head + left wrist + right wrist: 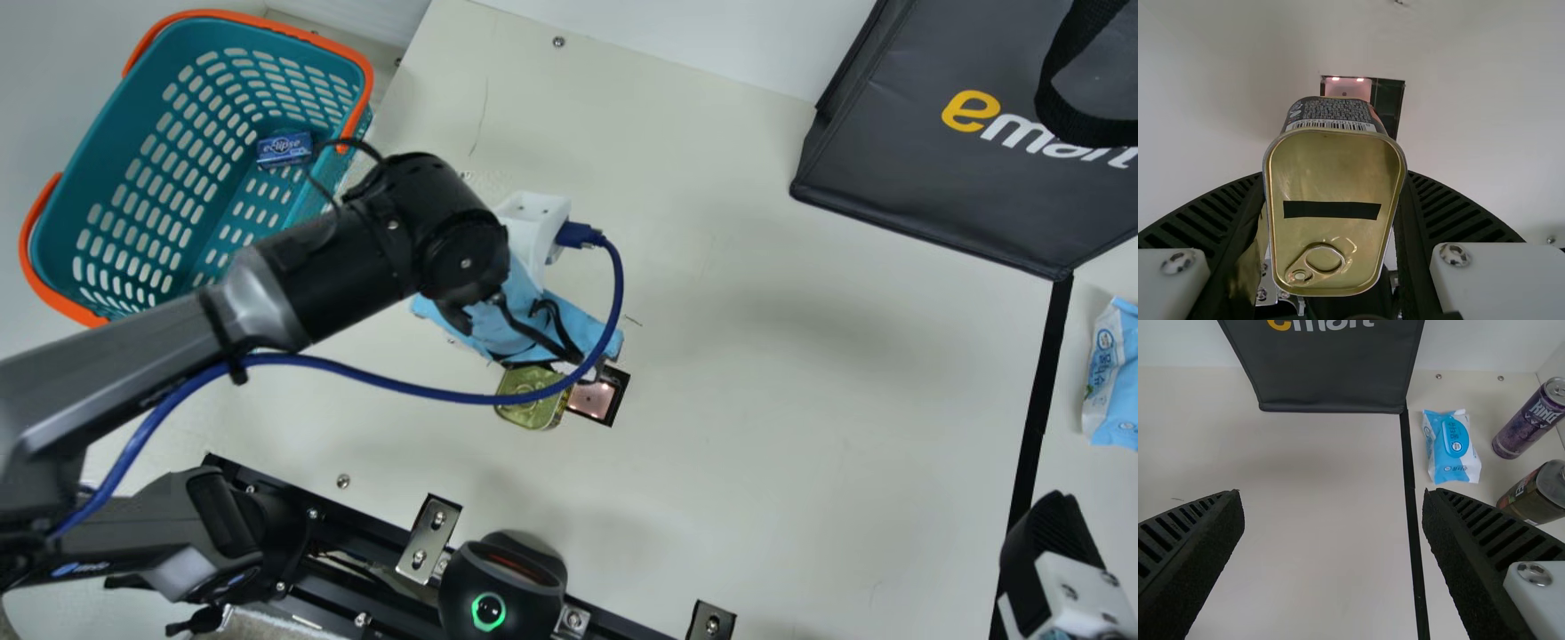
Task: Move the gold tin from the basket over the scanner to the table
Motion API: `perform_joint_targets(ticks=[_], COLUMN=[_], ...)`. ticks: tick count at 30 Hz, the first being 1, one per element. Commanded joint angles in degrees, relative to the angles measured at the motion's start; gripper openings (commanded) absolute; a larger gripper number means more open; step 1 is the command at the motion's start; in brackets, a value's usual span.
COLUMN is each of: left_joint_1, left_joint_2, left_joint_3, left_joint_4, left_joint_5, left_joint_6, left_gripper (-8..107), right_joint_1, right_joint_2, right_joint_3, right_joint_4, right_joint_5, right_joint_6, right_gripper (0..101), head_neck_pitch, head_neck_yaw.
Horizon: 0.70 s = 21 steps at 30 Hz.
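Observation:
In the main view my left gripper [569, 356] is over the middle of the table, beside the scanner window [594, 397], with the gold tin [531, 397] at its fingers. The left wrist view has the gold tin [1335, 173] clamped between both fingers of my left gripper [1335, 220], ring-pull face toward the camera, its barcode side toward the scanner window [1386, 100]. The teal basket [67, 218] stands at the main view's upper left. My right gripper [1053, 569] is at that view's lower right; in the right wrist view my right gripper [1333, 540] is open, nothing between its fingers.
A blue packet [284, 149] lies in the basket. A black bag [933, 187] stands at the back right. Past the black tape line are a wipes pack [1451, 447], a purple can [1528, 420] and a dark jar [1536, 495]. A blue cable hangs over the left gripper.

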Motion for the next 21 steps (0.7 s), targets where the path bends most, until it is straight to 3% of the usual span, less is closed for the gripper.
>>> perform_joint_targets(ticks=[1,14,21], left_joint_1=[-0.12,-1.72,-2.47], left_joint_2=[1.33,9.02,11.87], left_joint_3=[-0.66,-6.72,-6.64], left_joint_4=[0.40,2.77,3.39], left_joint_5=[0.04,0.04,-2.33], left_joint_6=[0.24,-1.45,-3.10], left_gripper=[-8,-8,-8], right_joint_1=[0.00,0.00,0.00], right_joint_2=[0.00,0.00,0.00], right_joint_3=[0.00,0.00,0.00], right_joint_4=[0.00,0.00,0.00], right_joint_5=[0.00,0.00,0.00], right_joint_6=[0.00,0.00,0.00], right_gripper=[95,95,95], head_neck_pitch=[-1.66,-1.66,-1.66], head_neck_yaw=[0.14,0.14,0.14])
